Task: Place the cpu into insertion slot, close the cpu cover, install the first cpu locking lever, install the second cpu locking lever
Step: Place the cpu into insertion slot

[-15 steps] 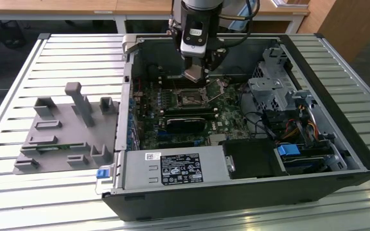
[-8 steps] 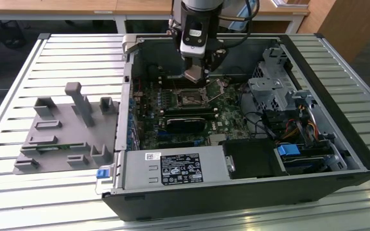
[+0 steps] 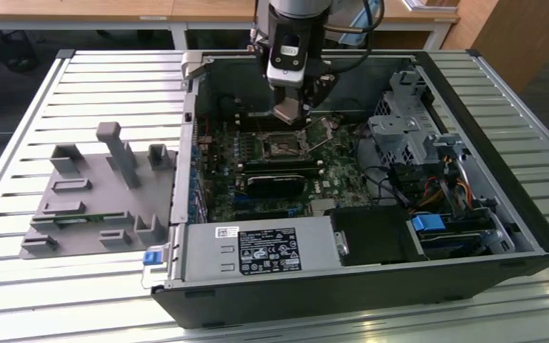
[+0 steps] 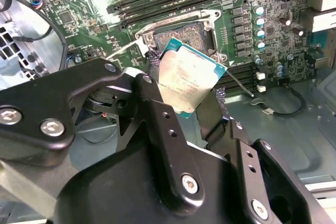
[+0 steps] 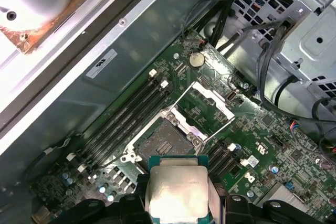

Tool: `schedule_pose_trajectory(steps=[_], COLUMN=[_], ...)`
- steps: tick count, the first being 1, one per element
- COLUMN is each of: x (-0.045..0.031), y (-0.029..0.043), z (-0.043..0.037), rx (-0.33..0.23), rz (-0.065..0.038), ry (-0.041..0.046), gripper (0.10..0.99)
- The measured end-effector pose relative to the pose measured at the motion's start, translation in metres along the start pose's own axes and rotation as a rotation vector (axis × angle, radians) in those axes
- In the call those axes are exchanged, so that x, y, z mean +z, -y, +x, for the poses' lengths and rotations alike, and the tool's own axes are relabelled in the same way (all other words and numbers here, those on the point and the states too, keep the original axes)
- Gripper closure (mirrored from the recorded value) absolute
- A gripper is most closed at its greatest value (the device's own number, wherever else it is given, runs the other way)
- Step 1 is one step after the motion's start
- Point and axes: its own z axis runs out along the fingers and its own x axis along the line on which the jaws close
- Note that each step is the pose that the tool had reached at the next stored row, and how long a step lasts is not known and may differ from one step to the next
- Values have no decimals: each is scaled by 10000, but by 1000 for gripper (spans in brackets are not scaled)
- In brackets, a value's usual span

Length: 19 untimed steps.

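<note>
Here the cpu is clamped between the jaws, which are closed on 2 of its opposite edges. In the first wrist view the cpu shows its silver-grey metal top, with a thin teal edge around it.

Just past the tips of the jaws lies the insertion slot, a dark square with a silver rim. The chip hangs above it, not touching. In the second wrist view the insertion slot peeks out beyond the held chip's far edge.

Farther from the jaws than the slot, the cpu cover stands swung open, and green board shows through its window. 2 thin wire levers stick out, 1 on each side of the slot and of the jaws.

Long black memory slots run alongside the slot. A coin battery sits well beyond the cover.

In the exterior view the jaws hang inside an open computer case, right over the insertion slot. A power supply lies well away from them. The case rests on a slatted counter, and a grey moulded fixture sits beside it.
</note>
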Motion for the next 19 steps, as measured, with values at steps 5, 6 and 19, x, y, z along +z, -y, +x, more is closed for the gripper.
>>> schedule_pose_trajectory(steps=[5,6,19], x=[31,36,72], y=[3,4,5], z=[0,0,0], rx=[6,37,1042], rz=[59,82,102], ry=[63,92,208], gripper=[557,557,557])
